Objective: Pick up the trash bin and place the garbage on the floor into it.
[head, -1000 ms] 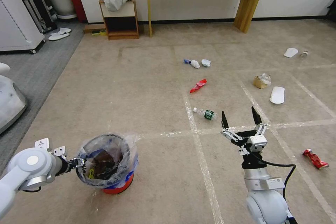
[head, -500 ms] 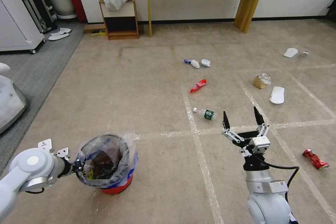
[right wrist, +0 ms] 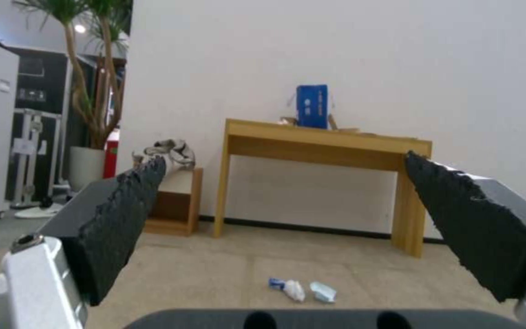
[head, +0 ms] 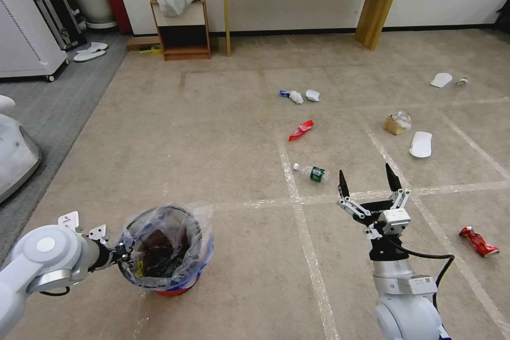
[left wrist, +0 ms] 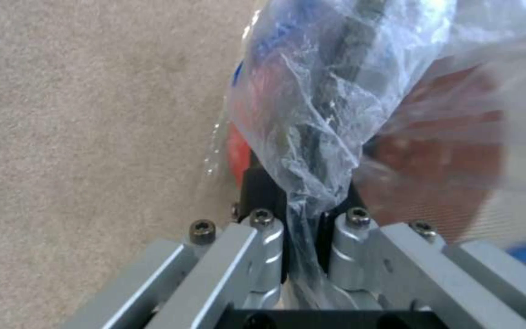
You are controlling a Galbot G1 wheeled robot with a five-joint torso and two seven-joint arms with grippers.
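The trash bin [head: 178,282], red with a blue band and a crinkled clear liner, is at my lower left on the floor [head: 228,143]. My left gripper [head: 123,254] is shut on its left rim; in the left wrist view the left gripper [left wrist: 302,214] pinches the liner [left wrist: 324,114] and rim, beside the red wall [left wrist: 458,151]. My right gripper [head: 365,174] hangs open above the carpet, nothing between its fingers [right wrist: 123,205]. Garbage lies ahead: a green-labelled bottle [head: 312,172], a red wrapper [head: 301,129], white papers [head: 296,96] [right wrist: 302,290], a brown paper bag [head: 397,122], a white slipper [head: 421,144] and a crushed red can [head: 478,241].
Another slipper [head: 441,79] and a small bottle [head: 462,81] lie far right. At the back wall stand a wooden table [head: 380,5] and a low shelf [head: 180,32] with a bag on top. A white cabinet [head: 26,26] and grey carpet [head: 48,106] border the left.
The bin has shifted slightly right in my left gripper's hold, and less of its red wall shows. My right gripper has stayed almost in place, still open.
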